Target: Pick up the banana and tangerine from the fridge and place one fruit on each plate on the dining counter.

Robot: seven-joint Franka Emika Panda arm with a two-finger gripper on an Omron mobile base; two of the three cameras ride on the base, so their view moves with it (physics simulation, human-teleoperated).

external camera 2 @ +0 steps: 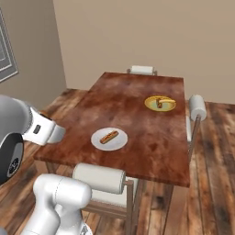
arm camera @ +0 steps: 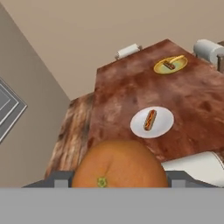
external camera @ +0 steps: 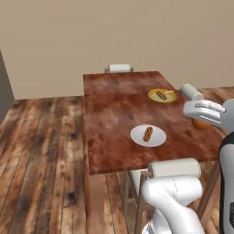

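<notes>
The tangerine (arm camera: pixel 119 168), a smooth orange ball, sits between the fingers of my gripper (arm camera: pixel 120 180), which is shut on it. In the left base view the hand hovers over the right edge of the dining counter (external camera: pixel 114 114) with the tangerine (external camera: pixel 201 124) under it. The banana (external camera: pixel 169 93) lies on the yellow plate (external camera: pixel 155 98) at the far right of the table, beside a brown sausage. Nearer, the white plate (external camera: pixel 157 139) carries one sausage (external camera: pixel 147 133). Both plates also show in the hand view: yellow plate (arm camera: pixel 183 64), white plate (arm camera: pixel 164 122).
White-cushioned chairs stand at the far end (external camera: pixel 119 68), the near side (external camera: pixel 174 168) and the right side (external camera 2: pixel 198 107) of the table. A grey panelled surface (external camera 2: pixel 6 50) is at the left wall; I cannot tell if it is the fridge. Wooden floor lies left of the table.
</notes>
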